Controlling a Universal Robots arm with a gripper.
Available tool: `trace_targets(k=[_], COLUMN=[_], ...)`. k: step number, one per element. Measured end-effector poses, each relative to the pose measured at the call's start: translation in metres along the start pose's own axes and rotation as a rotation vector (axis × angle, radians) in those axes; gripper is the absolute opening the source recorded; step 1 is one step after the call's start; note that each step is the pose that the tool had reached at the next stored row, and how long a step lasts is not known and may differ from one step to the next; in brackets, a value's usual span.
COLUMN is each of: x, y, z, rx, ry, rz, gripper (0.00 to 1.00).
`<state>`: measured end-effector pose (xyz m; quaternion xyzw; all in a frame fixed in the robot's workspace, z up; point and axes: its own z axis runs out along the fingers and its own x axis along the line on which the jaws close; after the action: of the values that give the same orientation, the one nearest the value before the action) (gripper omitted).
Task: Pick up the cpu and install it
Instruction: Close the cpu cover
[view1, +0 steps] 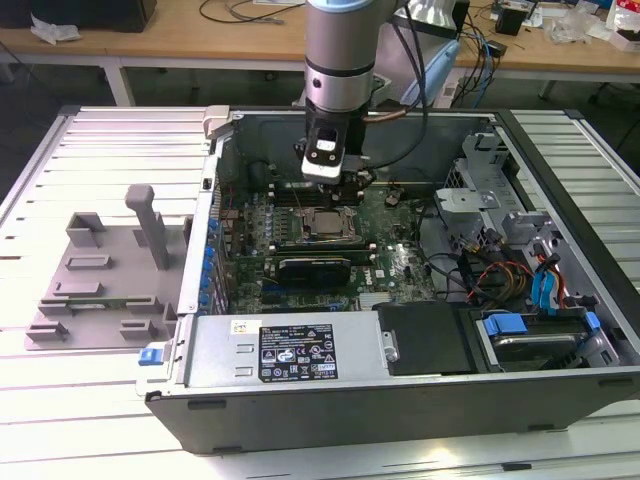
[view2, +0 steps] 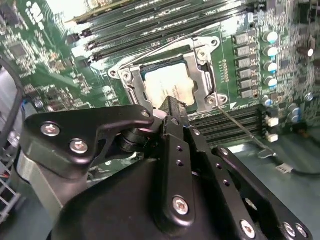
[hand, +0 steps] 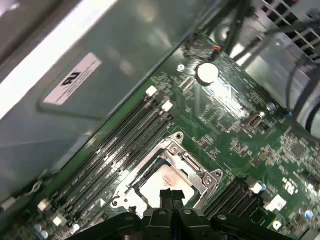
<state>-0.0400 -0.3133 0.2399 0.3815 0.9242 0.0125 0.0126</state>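
The gripper (hand: 171, 196) has its two black fingertips drawn together with nothing between them, and hangs just above the cpu (hand: 167, 182). In the exterior view the gripper (view1: 350, 188) sits upper centre of the frame, inside the open computer case (view1: 400, 400). The cpu (view1: 322, 222) lies just below it in the picture, flat in its socket on the motherboard (view1: 400, 262). In the second wrist view the cpu's (view2: 167, 87) pale top is ringed by the socket frame (view2: 201, 75), and a thin latch lever (view2: 240, 127) runs out across the memory slots (view2: 235, 122).

I cannot tell whether the lever is locked down. If the chip sits slightly askew, pressing on it could bend contacts. A sideways drift could snag the fingertips on the frame or lever.
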Motion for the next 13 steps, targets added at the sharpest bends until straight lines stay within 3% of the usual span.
trace_targets(k=[2,8,13], x=[0.0,0.0,0.0001], y=[0.0,-0.0001,-0.0001], z=[0.0001,0.0017,0.0035], rx=[-0.0003,-0.0016,-0.0029], ry=[0.0011,0.0077,0.0107], rz=[-0.039,-0.239,-0.331], gripper=[0.11,0.11,0.11])
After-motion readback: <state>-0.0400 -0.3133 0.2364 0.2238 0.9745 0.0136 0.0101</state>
